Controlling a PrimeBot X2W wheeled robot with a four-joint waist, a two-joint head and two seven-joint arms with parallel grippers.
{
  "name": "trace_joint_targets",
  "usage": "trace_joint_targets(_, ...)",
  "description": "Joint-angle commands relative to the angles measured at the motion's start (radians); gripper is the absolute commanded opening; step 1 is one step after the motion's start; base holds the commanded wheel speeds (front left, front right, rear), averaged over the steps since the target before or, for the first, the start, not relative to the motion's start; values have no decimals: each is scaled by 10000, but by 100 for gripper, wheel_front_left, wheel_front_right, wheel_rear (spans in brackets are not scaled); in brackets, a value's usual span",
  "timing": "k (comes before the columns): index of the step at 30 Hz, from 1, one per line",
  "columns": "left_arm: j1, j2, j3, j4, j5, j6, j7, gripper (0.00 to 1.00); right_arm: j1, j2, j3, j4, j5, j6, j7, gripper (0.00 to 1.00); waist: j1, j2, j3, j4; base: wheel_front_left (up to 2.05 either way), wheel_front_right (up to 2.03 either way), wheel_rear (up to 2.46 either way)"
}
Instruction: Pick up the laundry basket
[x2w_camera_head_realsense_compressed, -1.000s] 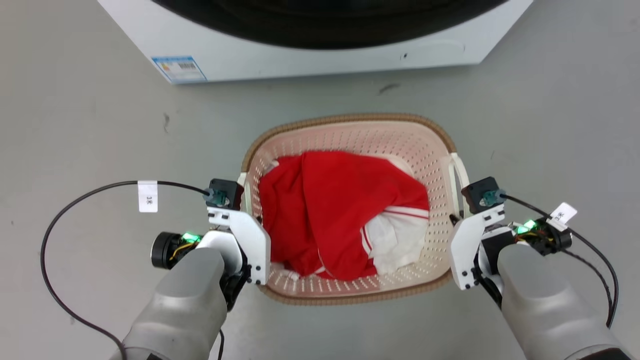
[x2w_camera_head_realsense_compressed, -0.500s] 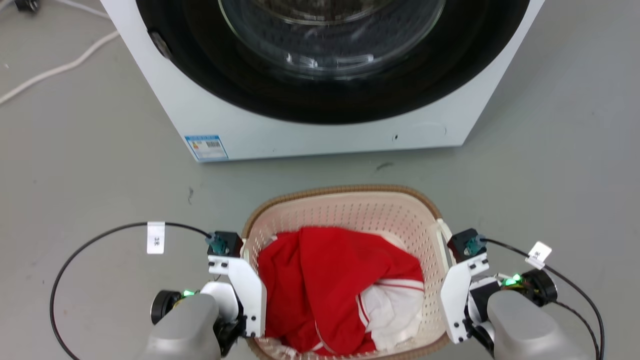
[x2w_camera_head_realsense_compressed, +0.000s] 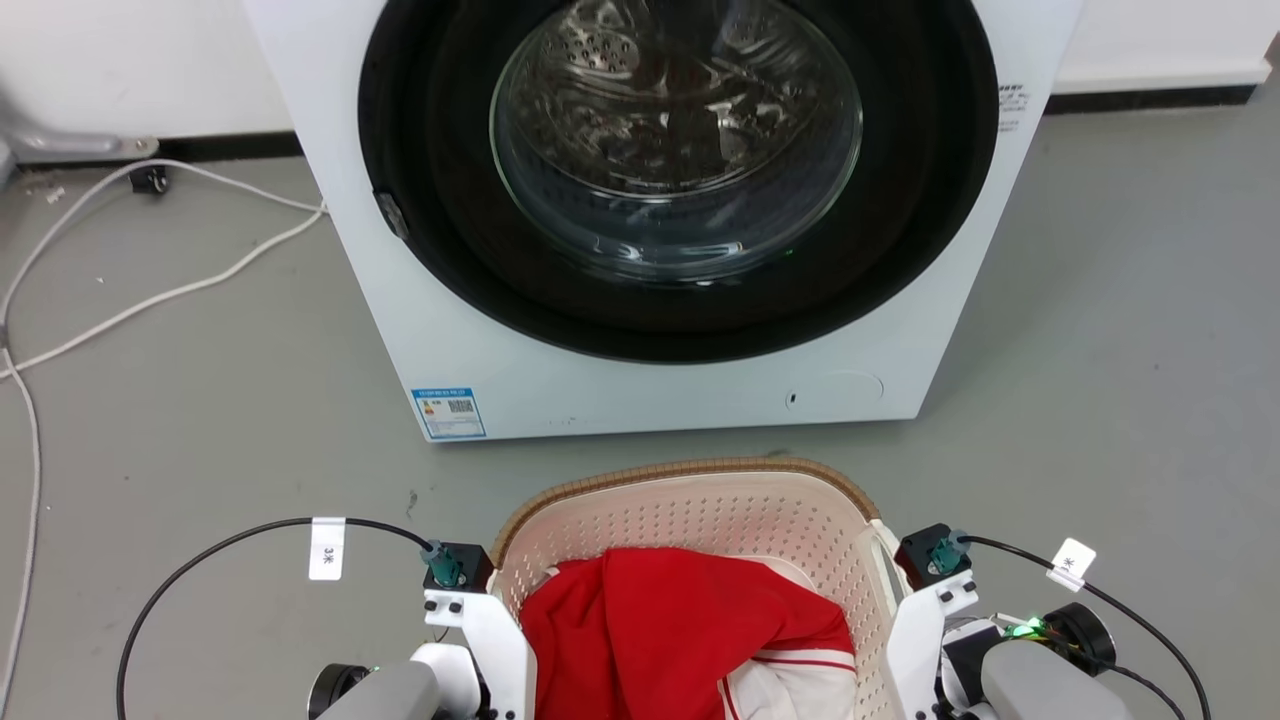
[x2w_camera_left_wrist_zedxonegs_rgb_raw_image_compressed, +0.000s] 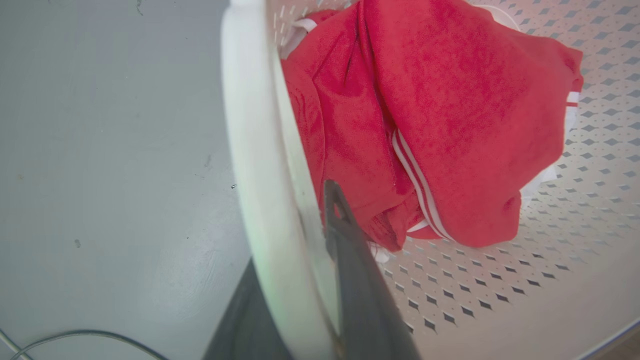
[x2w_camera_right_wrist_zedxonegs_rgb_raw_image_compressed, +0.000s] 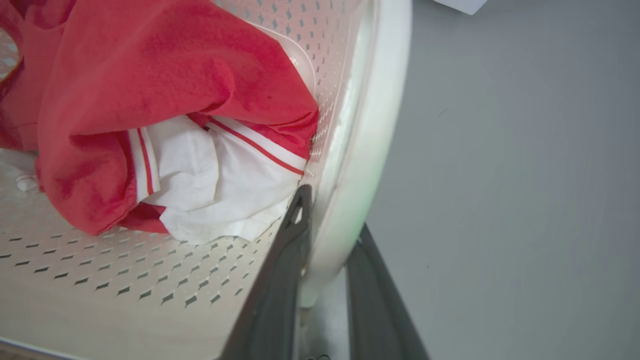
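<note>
The laundry basket (x2w_camera_head_realsense_compressed: 690, 472) is cream-white perforated plastic with a brown woven-look rim. It sits at the bottom middle of the head view, with a red garment (x2w_camera_head_realsense_compressed: 680, 630) and white cloth (x2w_camera_right_wrist_zedxonegs_rgb_raw_image_compressed: 220, 190) inside. My left gripper (x2w_camera_left_wrist_zedxonegs_rgb_raw_image_compressed: 295, 260) is shut on the basket's white left loop handle (x2w_camera_left_wrist_zedxonegs_rgb_raw_image_compressed: 250, 150), one dark finger inside the basket wall and one outside. My right gripper (x2w_camera_right_wrist_zedxonegs_rgb_raw_image_compressed: 332, 235) is shut the same way on the right loop handle (x2w_camera_right_wrist_zedxonegs_rgb_raw_image_compressed: 380, 125). In the head view both wrists flank the basket, and its near half is cut off by the bottom edge.
A white front-loading washing machine (x2w_camera_head_realsense_compressed: 660, 390) with a round glass door (x2w_camera_head_realsense_compressed: 675, 140) stands right behind the basket on the grey floor. White cables (x2w_camera_head_realsense_compressed: 150, 290) trail over the floor at the left. Black wrist cables (x2w_camera_head_realsense_compressed: 230, 540) loop out beside each arm.
The head camera has swung upward: the basket and both wrists sit lower in the picture and most of the washing machine's door shows. Both grippers keep their hold on the handles.
</note>
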Motion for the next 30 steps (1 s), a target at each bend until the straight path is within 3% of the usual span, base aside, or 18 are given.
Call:
trace_joint_targets(1,54,-205,-90,-160,-76,-192,9,0,86,10,158,-139,83,-3,-2,0,2,-1,-154,41,0,0,0)
trace_joint_targets(30,92,-96,-1009,103,-1092,-191,0,0,-36,-344,2623,-251,2653,11,69,0,2,-1,-516,103,0,0,0)
